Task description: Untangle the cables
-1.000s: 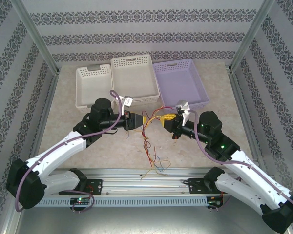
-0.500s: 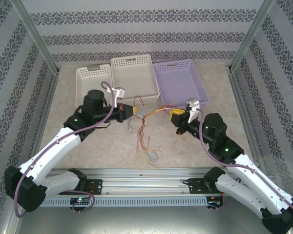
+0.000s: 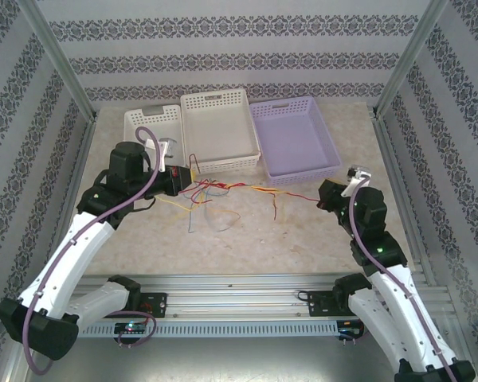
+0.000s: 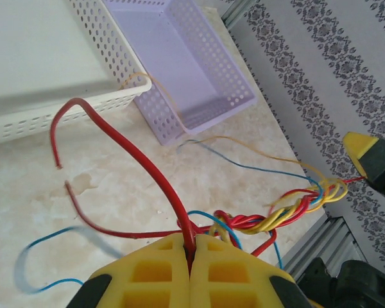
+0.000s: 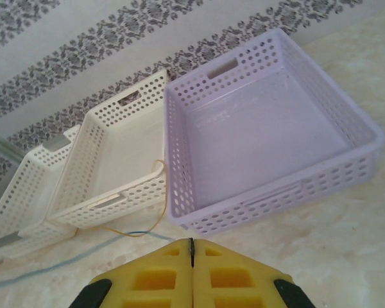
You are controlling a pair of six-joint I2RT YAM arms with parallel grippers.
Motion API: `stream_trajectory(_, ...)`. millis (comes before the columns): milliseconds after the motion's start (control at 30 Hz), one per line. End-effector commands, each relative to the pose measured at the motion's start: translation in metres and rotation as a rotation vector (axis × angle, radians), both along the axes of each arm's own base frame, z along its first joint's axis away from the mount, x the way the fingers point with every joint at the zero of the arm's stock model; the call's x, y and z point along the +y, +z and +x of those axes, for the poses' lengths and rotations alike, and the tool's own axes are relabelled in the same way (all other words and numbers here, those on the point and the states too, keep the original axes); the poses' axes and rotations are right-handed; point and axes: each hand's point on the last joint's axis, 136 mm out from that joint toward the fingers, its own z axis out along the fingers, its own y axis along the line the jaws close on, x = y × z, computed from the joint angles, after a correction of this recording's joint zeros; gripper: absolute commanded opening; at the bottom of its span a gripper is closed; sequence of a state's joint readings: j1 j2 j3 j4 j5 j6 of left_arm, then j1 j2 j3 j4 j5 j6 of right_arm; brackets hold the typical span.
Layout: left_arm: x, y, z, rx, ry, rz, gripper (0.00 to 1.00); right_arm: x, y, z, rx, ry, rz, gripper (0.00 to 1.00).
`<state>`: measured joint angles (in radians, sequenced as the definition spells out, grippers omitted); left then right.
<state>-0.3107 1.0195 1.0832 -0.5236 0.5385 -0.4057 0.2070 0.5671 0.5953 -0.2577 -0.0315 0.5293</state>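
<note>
Over the bare table (image 3: 247, 247) between the two arms, the cables (image 3: 239, 189) hang in a line running left to right, high above the surface. The left gripper (image 4: 191, 247) has its yellow fingers pressed together on a red strand at the left end. The right gripper (image 5: 191, 247) is also fully closed. In the overhead view the line runs straight to it, so it appears to hold the right end, though its own camera shows no strand between the fingers.

The job looks partly done at best. The bundle is drawn out lengthwise and several loose ends, blue, yellow and red, droop free toward the table. Right of the left gripper, though, red, yellow and blue strands are wound round one another in a tight twist (image 4: 276, 218), so no colour is separate yet. That twist has to be undone.

Farther back, the purple basket (image 3: 287, 103) and two white baskets (image 3: 215, 95) hold no strand, though one yellow strand arches up by a white rim.
</note>
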Motion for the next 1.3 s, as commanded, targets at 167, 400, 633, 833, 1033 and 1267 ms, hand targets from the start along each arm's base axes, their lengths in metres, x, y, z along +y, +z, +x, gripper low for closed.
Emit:
stream_trajectory(167, 0.055, 0.009, -0.007, -0.047, 0.178, 0.214, 0.00, -0.054, -0.038, -0.015, 0.147, -0.235, 0.017, 0.00)
stream_trajectory(400, 0.082, -0.006, -0.018, -0.029, 0.265, 0.340, 0.00, -0.082, -0.048, -0.026, 0.200, -0.357, 0.032, 0.00)
stream_trajectory(633, 0.050, -0.015, -0.019, -0.001, 0.137, 0.200, 0.00, -0.034, -0.029, -0.008, 0.143, -0.083, 0.143, 0.00)
stream_trajectory(833, 0.016, -0.007, -0.013, -0.002, 0.030, 0.017, 0.00, 0.001, -0.005, -0.009, 0.069, 0.104, 0.156, 0.27)
stream_trajectory(1033, -0.007, 0.004, -0.004, -0.008, -0.066, -0.043, 0.00, 0.046, 0.023, -0.023, -0.036, 0.337, 0.154, 0.62)
stream_trajectory(1267, -0.044, 0.022, -0.008, -0.017, -0.203, -0.076, 0.00, 0.114, 0.014, -0.038, -0.050, 0.563, -0.060, 0.71)
